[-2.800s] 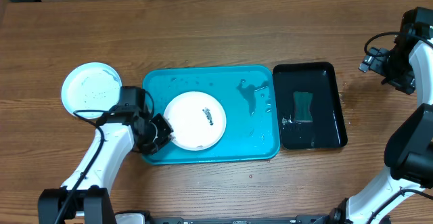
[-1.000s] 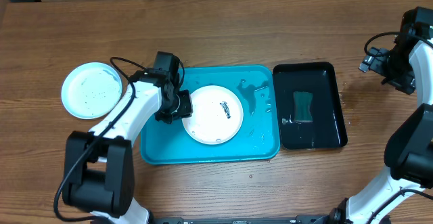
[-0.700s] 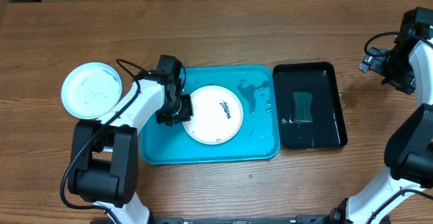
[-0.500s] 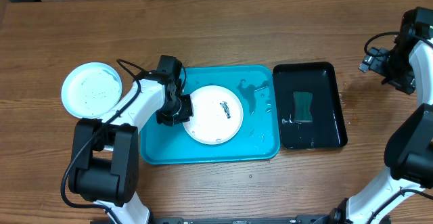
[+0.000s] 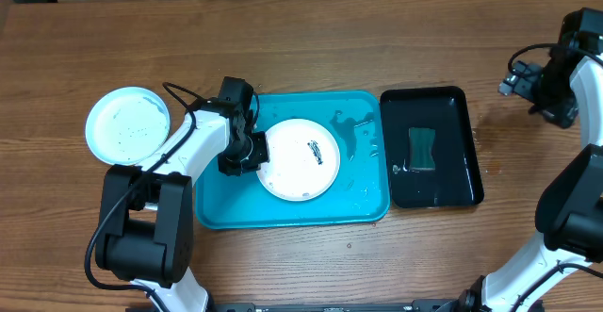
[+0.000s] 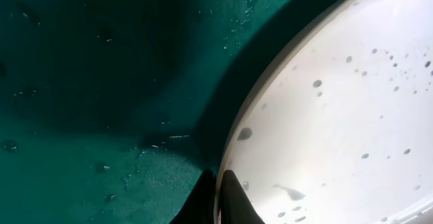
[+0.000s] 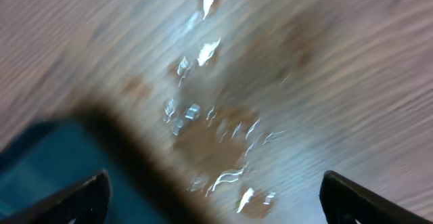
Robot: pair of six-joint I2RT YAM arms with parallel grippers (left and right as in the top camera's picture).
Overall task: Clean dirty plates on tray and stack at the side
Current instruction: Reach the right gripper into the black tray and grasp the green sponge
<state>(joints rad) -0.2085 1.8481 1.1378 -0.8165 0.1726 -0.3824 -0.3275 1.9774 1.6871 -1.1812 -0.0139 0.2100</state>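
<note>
Wooden surface (image 5: 301, 39) carries the tray (image 5: 363, 166) at its middle, where the left gripper (image 5: 254, 150) pinches the left rim of the smeared white plate (image 5: 297, 158) and should hold firm while the right gripper (image 7: 213, 183), spread open near the right edge, fetches the sponge (image 5: 422, 148).

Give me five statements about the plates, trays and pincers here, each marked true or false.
1. The white plate lies in the turquoise tray. True.
2. The left pincer is open, clear of that plate. False: it is shut on the plate's left rim.
3. A sponge lies in the black tray. True.
4. The light blue plate sits in the turquoise tray. False: it is on the table, left of the tray.
5. The right pincer holds the sponge. False: it is open and empty.
</note>
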